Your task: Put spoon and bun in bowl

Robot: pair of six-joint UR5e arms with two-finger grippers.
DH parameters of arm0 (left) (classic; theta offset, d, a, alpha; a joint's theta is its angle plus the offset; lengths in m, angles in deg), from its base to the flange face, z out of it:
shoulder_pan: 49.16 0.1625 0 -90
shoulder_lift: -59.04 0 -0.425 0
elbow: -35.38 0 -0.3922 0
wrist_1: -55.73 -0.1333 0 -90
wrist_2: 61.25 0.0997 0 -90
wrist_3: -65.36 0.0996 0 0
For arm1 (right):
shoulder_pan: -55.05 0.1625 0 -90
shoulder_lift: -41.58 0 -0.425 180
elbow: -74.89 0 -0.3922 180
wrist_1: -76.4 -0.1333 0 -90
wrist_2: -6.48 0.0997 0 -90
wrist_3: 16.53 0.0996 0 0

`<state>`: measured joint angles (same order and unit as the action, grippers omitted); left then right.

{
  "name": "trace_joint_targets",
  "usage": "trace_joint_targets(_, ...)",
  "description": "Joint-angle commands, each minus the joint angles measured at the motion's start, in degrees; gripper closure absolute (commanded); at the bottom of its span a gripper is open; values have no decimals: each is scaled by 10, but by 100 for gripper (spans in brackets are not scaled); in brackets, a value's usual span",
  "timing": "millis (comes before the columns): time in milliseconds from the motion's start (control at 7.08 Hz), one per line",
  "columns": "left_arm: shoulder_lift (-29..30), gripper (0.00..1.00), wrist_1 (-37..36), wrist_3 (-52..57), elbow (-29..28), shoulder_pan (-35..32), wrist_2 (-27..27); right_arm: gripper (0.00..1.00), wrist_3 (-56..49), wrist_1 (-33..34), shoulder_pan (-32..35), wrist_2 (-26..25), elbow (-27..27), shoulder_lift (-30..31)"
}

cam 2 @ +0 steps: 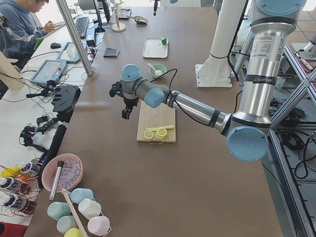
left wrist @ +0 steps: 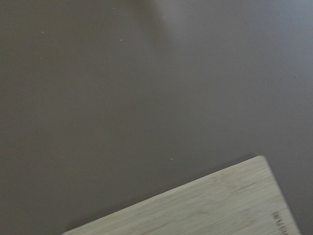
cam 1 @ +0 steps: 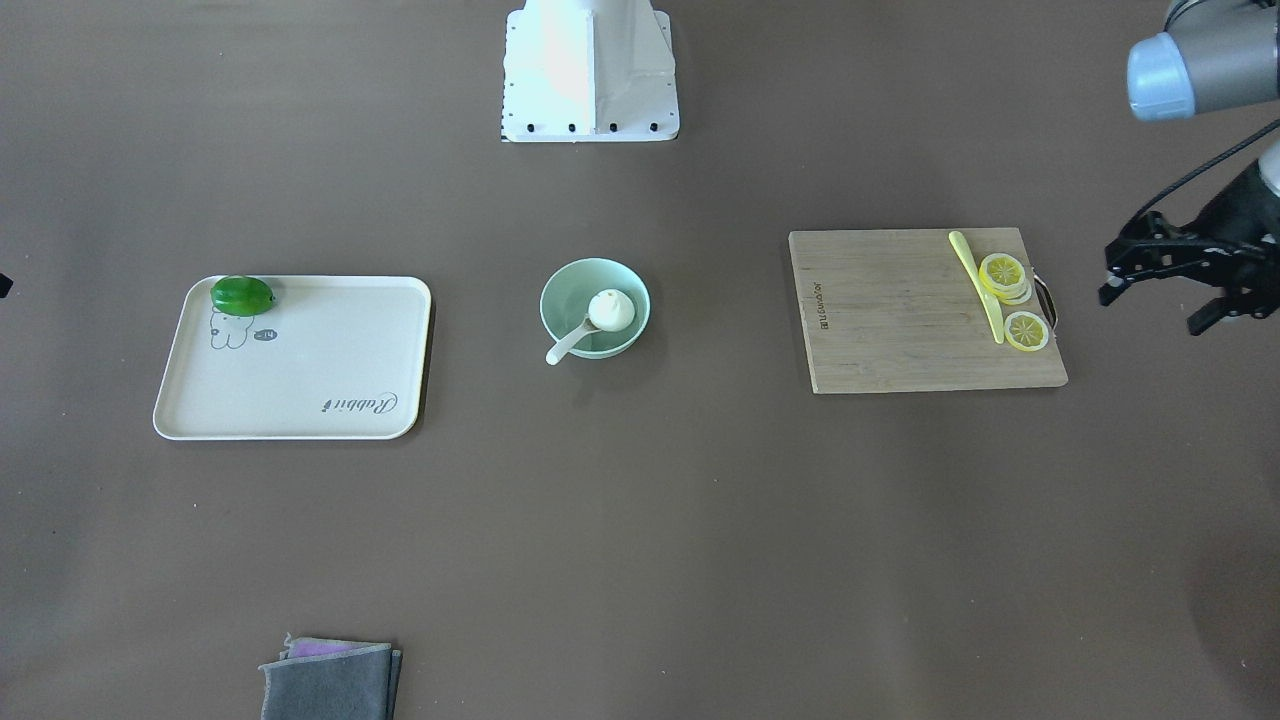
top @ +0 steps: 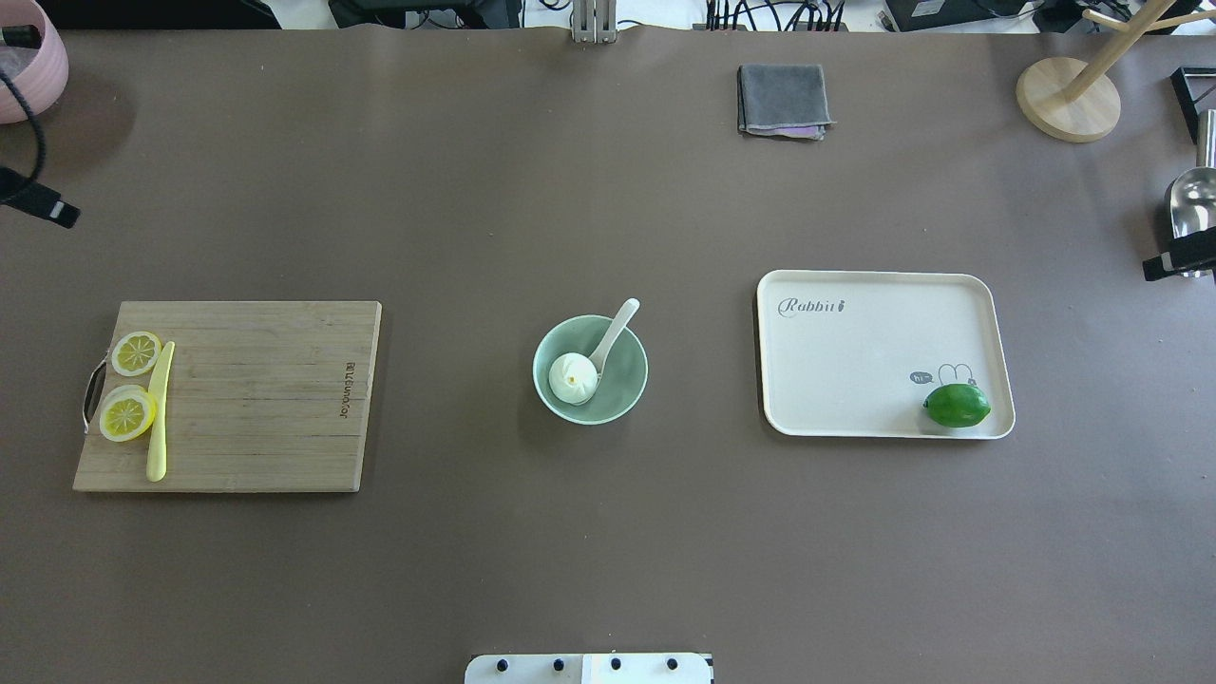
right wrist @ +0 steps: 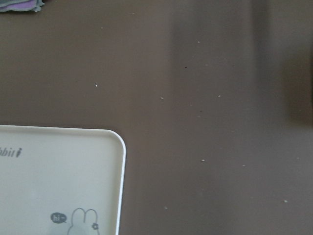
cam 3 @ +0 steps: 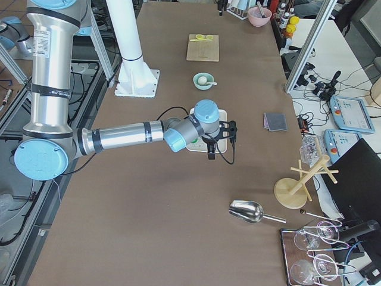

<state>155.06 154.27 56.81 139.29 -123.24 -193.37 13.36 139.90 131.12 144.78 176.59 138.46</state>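
Brown table (top: 608,551). Mid-table, the bowl (top: 632,380) holds the bun (top: 574,377) and the spoon (top: 616,328), handle leaning over the rim. Left gripper (cam 1: 1155,305) hangs beside the cutting board (cam 1: 880,320), fingers wide, empty. Right gripper (cam 3: 223,146) by the tray (top: 855,361): can't tell its opening.

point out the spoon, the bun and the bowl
spoon (top: 615,334), overhead exterior view, on the middle of its handle
bun (top: 574,377), overhead exterior view, on its pleated top
bowl (top: 627,375), overhead exterior view, on the bare inner wall
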Motion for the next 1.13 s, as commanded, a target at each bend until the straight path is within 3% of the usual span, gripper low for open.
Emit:
trace_joint_targets(0,-23,2,-93,180,-14,-87,46,0,-208,25,72,3,-100,2)
trace_joint_targets(283,-59,2,-101,188,-30,-110,58,0,-380,178,142,-35,-99,-28)
trace_joint_targets(565,-62,2,-127,180,-44,-111,47,0,-385,232,144,-37,-97,-76)
trace_joint_targets(848,-63,2,-122,113,-64,-121,-98,0,-381,266,126,-37,-97,-103)
trace_joint_targets(989,-63,2,-120,99,-69,-122,-108,0,-369,266,119,-33,-95,-105)
